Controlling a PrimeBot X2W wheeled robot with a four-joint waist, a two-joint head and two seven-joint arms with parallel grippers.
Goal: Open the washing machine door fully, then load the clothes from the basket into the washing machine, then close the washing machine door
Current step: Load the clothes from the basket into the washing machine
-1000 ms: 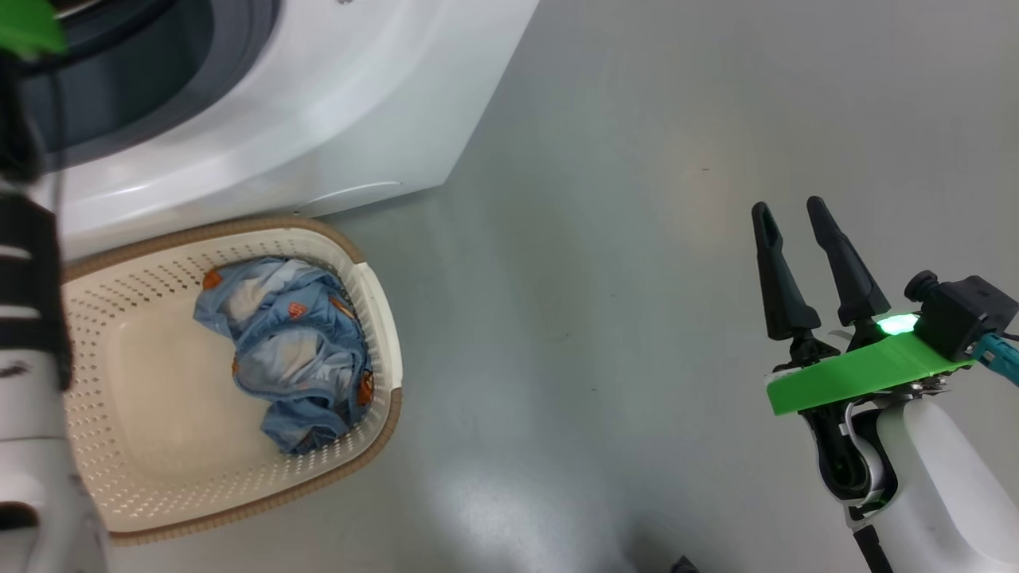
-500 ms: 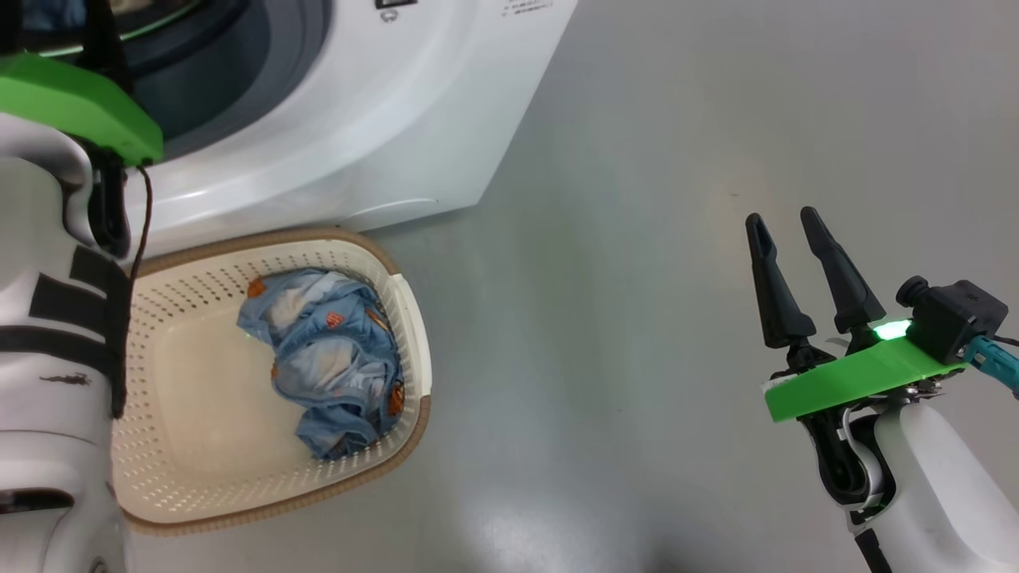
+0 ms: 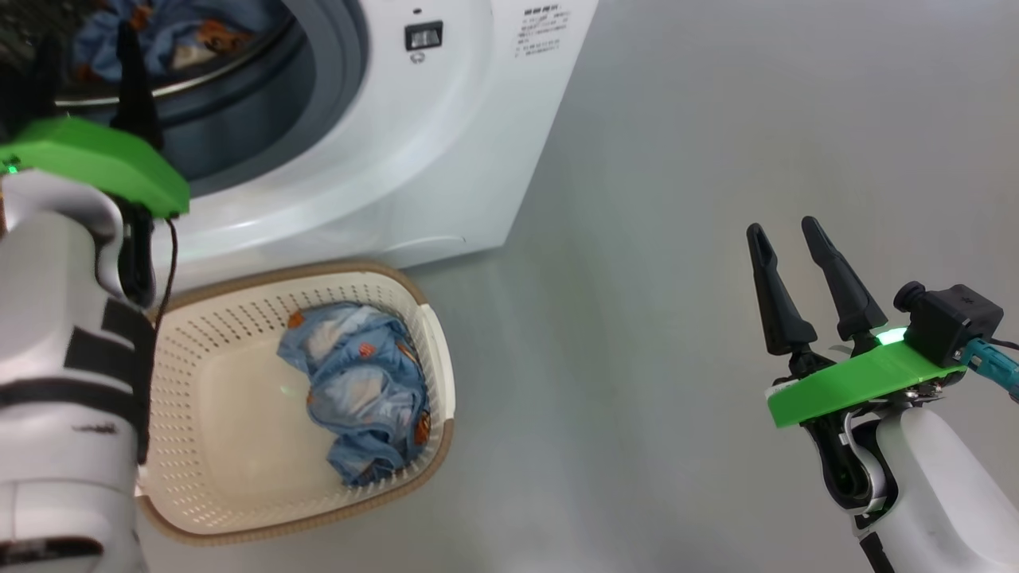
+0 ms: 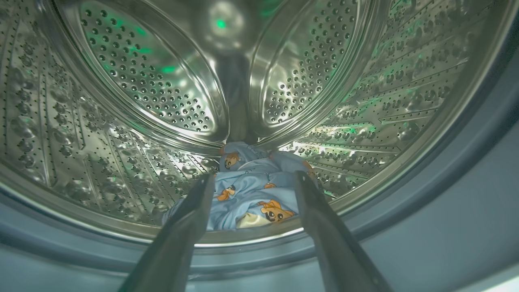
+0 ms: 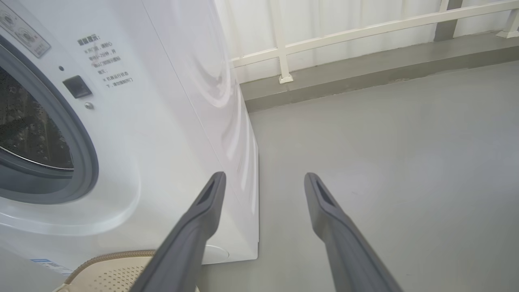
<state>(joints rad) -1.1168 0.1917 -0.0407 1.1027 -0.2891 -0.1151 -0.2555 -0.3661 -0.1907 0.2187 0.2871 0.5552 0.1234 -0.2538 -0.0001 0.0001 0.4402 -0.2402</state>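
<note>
Sitting on the grey floor [image 3: 637, 239] against the foot of the washing machine [image 3: 446, 143], the basket [image 3: 434, 358] puts its load within easy reach; crumpled light blue clothes [image 3: 358, 398] lie against its right wall, not yet loaded. Out to the right, the right gripper [image 3: 782, 228] hangs over bare floor, fingers spread and empty, apparently parked out of the way. Farther off, the left gripper [image 4: 253, 176] points into the steel drum [image 4: 142, 81], fingers spread wide, the stance for letting cloth fall; one printed garment [image 4: 251, 198] rests on the drum bottom just beyond, free of the fingers
</note>
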